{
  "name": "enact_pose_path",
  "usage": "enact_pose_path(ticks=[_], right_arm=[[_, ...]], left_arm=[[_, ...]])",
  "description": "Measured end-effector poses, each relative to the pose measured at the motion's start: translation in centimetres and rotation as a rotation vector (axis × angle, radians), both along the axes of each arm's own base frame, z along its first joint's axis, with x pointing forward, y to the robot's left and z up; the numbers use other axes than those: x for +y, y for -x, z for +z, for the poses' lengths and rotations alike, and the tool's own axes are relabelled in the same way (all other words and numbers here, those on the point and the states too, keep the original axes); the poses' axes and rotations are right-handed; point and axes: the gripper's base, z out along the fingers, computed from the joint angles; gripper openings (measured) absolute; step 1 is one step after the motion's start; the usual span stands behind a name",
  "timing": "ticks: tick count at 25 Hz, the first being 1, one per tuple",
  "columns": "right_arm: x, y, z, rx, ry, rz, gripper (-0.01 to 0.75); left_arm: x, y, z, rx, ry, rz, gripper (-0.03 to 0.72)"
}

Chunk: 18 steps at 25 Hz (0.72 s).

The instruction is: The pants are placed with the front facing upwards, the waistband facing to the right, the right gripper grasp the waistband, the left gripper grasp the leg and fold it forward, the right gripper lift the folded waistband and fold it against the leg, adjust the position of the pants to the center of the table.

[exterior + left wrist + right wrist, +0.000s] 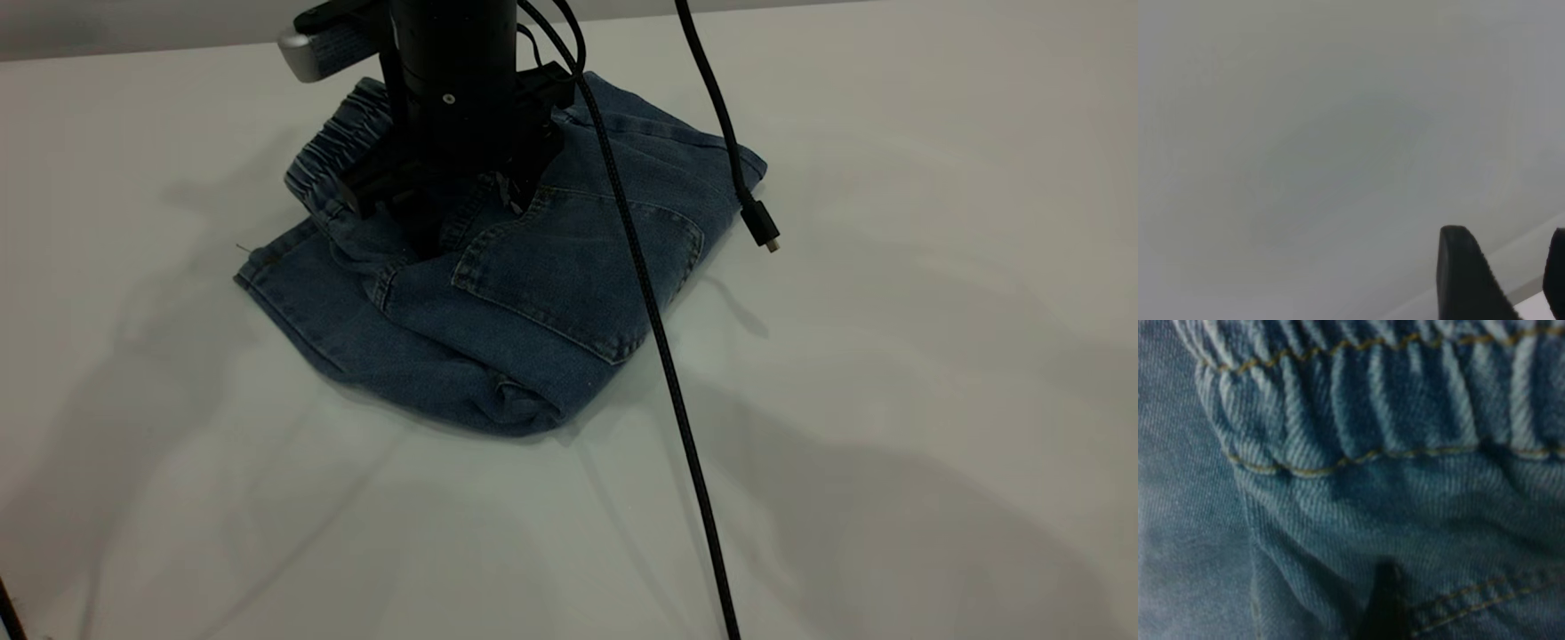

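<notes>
The blue denim pants (551, 267) lie folded into a compact bundle at the back of the white table (889, 400), a patch pocket on top and the gathered waistband (333, 151) at the bundle's far left. My right gripper (444, 209) comes straight down onto the bundle just beside the waistband. Its wrist view is filled with denim (1351, 507) and the elastic waistband (1371, 400), with one dark fingertip (1385, 600) against the cloth. My left gripper (1511, 280) is outside the exterior view; it hangs open over bare table (1305, 133), holding nothing.
A braided black cable (658, 338) runs from the right arm across the pants to the front edge. A second thin cable ends in a loose plug (763, 227) by the pants' right edge. Bare table lies in front and to the right.
</notes>
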Motion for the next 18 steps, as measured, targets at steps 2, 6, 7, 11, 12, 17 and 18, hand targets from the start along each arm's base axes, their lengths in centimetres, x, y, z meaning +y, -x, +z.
enact_pose_path(ticks=[2,6,7,11,12,17,18], right_arm=[[0.0,0.0,0.0,-0.004,0.006,0.019,0.535],[-0.1,0.0,0.0,0.000,0.027,0.063,0.535],[-0.2,0.1,-0.1,0.005,0.038,0.078,0.535],[-0.4,0.4,-0.2,0.027,0.077,0.131,0.534],[-0.4,0.5,-0.5,0.037,0.091,0.144,0.534],[-0.4,1.2,-2.8,0.092,0.129,0.161,0.534],[-0.3,1.4,-3.3,0.102,0.136,0.163,0.534]], left_arm=[[0.0,0.0,0.0,0.000,0.000,0.000,0.285],[0.0,0.0,0.0,0.000,0.000,0.000,0.285],[0.0,0.0,0.0,0.000,0.000,0.000,0.285],[0.0,0.0,0.1,-0.009,-0.021,-0.007,0.285],[0.0,0.0,0.1,-0.009,-0.021,-0.007,0.285],[0.0,0.0,0.1,-0.009,-0.021,-0.007,0.285],[0.0,0.0,0.0,-0.009,-0.021,-0.006,0.285]])
